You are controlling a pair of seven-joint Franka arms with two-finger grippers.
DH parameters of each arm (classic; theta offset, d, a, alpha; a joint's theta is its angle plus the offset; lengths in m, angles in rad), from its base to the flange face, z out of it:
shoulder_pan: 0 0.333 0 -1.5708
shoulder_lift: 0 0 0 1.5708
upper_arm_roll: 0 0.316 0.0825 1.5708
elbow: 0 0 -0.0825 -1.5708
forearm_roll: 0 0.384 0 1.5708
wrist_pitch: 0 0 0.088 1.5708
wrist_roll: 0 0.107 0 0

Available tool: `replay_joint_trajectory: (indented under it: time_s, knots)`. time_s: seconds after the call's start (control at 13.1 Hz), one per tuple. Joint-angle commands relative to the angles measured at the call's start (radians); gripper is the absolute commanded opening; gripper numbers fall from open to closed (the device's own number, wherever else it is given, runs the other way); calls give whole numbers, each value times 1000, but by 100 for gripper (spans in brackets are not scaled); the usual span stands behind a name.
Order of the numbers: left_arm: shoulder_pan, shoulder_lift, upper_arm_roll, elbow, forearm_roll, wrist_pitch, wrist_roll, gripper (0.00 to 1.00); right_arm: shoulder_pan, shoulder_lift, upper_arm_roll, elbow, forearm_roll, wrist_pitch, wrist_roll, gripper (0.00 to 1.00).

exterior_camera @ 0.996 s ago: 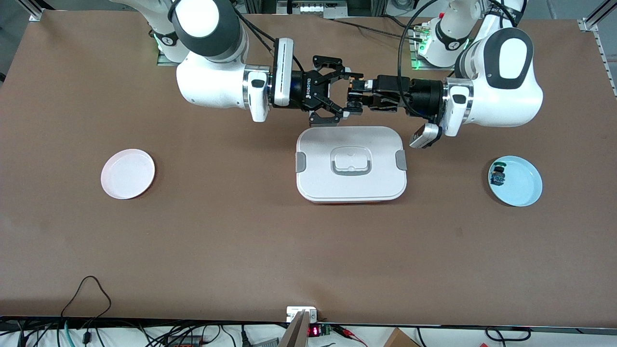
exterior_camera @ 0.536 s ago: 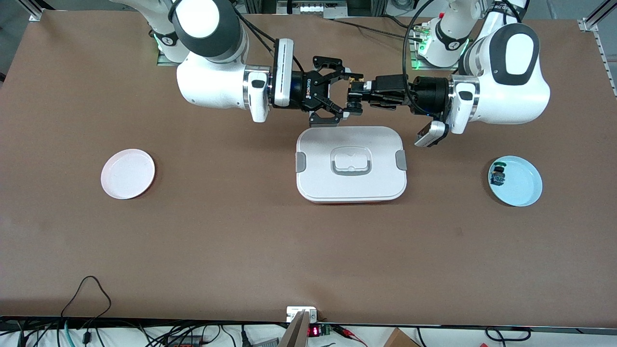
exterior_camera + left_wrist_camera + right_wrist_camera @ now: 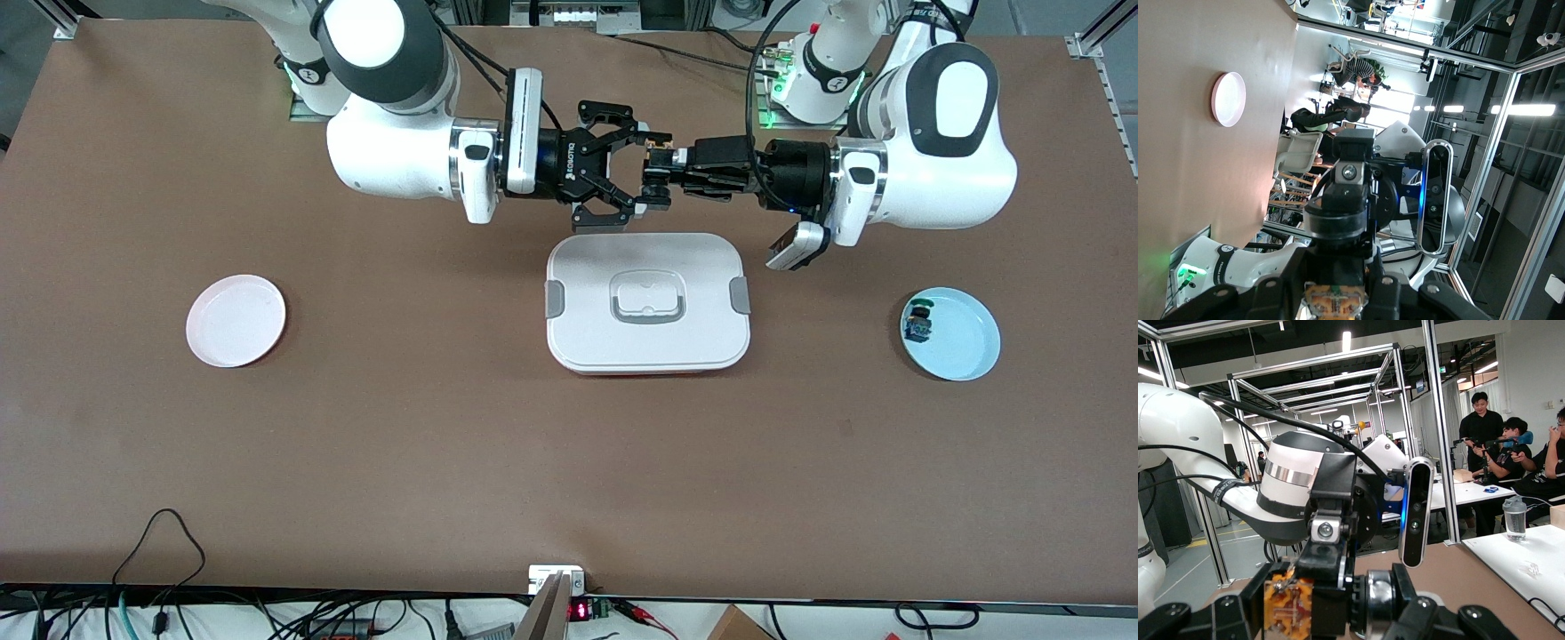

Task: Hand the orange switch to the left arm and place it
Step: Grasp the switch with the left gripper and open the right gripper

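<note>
The orange switch [image 3: 656, 158] is held in the air in my left gripper [image 3: 653, 169], which is shut on it, over the table just past the white box [image 3: 647, 351] on the robots' side. My right gripper [image 3: 633, 169] is open, with its fingers spread above and below the switch and the left fingertips. In the left wrist view the switch [image 3: 1338, 301] sits between the left gripper's [image 3: 1338, 293] black fingers. In the right wrist view its orange part [image 3: 1286, 607] faces the right gripper [image 3: 1328, 617].
A pink plate [image 3: 236, 320] lies toward the right arm's end; it also shows in the left wrist view [image 3: 1228, 99]. A blue plate [image 3: 960, 342] toward the left arm's end holds a small black piece with blue and green parts [image 3: 917, 322].
The left arm's elbow has shifted a little toward its own end of the table while its gripper stayed in place with the switch. The right gripper stays open around it.
</note>
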Motion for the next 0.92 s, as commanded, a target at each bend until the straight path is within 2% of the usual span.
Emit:
replay_joint_trajectory:
  time_s: [0.0,0.23,0.38,0.54,0.84]
  knots:
    - [48,-27,7,-11,-6,-37,-21,0,2,-2,-1,8,24,13,-21,100]
    - [104,-27,8,-8,70,-83,-25,0,-5,-15,-2,-5,24,13,-18,100]
    - [175,-23,8,6,219,-163,-24,0,-21,-33,-5,-28,24,14,-16,100]
    - [271,-15,8,21,435,-238,-22,0,-49,-48,-7,-44,24,11,-15,100]
    - [440,69,7,152,997,-352,-7,0,-101,-85,-9,-79,15,10,-18,100]
